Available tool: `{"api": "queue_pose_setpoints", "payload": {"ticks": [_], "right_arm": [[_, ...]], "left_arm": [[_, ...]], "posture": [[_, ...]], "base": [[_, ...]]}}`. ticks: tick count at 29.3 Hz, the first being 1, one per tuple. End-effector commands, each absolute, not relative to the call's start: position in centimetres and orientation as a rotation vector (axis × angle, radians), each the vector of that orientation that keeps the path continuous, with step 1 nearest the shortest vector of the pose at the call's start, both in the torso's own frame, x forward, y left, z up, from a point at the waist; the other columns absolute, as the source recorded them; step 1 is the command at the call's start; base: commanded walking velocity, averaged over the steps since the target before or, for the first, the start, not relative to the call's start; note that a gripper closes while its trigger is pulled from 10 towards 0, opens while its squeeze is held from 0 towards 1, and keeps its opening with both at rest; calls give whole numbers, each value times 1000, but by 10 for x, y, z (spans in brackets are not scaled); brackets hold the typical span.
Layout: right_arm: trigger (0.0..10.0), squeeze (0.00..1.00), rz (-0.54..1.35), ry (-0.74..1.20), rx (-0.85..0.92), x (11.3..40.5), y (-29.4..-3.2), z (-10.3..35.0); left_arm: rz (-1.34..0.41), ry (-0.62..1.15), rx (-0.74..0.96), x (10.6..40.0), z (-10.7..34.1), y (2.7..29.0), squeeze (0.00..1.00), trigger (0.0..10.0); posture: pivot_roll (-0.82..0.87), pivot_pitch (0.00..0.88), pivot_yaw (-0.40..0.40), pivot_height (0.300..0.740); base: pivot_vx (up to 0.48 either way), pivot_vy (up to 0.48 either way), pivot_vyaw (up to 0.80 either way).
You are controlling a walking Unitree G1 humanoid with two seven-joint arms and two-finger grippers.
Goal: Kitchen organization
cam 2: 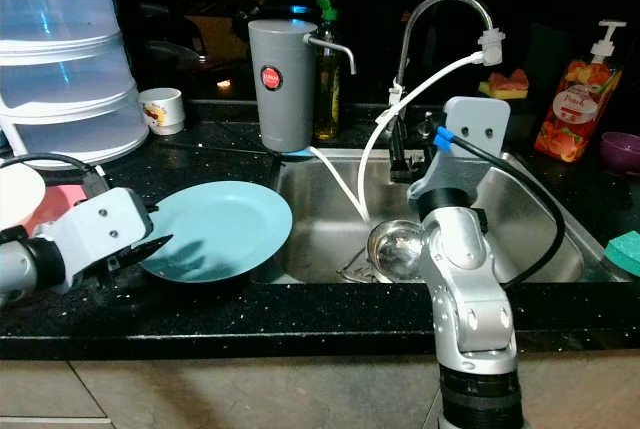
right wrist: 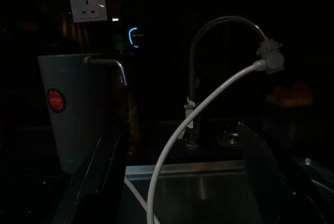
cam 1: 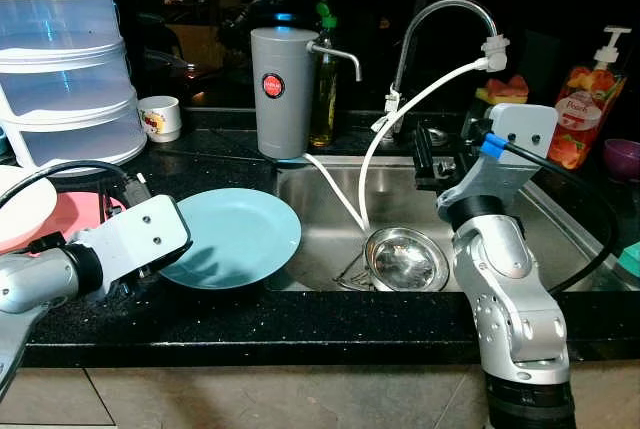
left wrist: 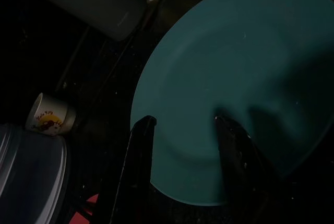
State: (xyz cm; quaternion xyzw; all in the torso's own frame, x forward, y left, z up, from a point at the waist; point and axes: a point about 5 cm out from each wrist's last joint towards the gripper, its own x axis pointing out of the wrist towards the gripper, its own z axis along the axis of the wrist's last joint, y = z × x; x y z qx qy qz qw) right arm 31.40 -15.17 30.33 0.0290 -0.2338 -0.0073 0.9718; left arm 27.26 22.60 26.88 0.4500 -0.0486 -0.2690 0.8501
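While the left gripper hangs spread over the plate beside the sink, the right gripper, also spread, hovers above that sink.

The 2 eye views looked forward and down from the head at the black counter and sink, sharing nearly the same scene. The left wrist camera looked along its claw, very close over the teal plate. The right wrist camera faced level across the sink toward the faucet, grey dispenser and wall socket, from farther back.
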Motion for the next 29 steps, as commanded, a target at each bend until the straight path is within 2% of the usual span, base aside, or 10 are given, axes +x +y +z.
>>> {"api": "queue_pose_setpoints", "payload": {"ticks": [1,18,19,20,21,26,27,28,29], "right_arm": [[10000,0,-13,-475,59,313,-151,304],[10000,0,-37,-465,63,310,-153,300],[10000,0,-42,-465,63,309,-154,300],[10000,0,-44,-464,63,309,-154,299],[10000,0,-46,-464,63,309,-154,299],[10000,0,-49,-464,63,309,-155,299],[10000,0,-47,-464,63,309,-155,299],[10000,0,-44,-464,63,309,-154,299],[10000,0,-43,-464,62,310,-154,299]], "left_arm": [[-582,-115,966,273,271,223,0,10000],[-607,-90,1036,274,273,225,0,10000],[-617,-88,1039,275,273,224,110,10000],[-626,-86,1041,275,273,223,388,10000],[-641,-85,1036,275,272,222,1000,10000],[-681,-102,1013,272,272,215,1000,10000],[-734,-114,989,269,269,206,1000,10000],[-763,-116,976,267,268,201,0,10000],[-794,-120,967,265,266,196,0,10000]], "posture": [[68,52,-45,740],[49,63,-21,740],[46,62,-17,740],[46,62,-17,740],[46,62,-17,740],[46,62,-20,740],[46,62,-20,740],[48,58,-25,740],[48,58,-25,740]], "base": [[0,0,0],[0,0,0],[0,0,0],[0,0,0],[0,0,0],[0,0,0],[0,0,0],[0,0,0],[0,0,0]]}}
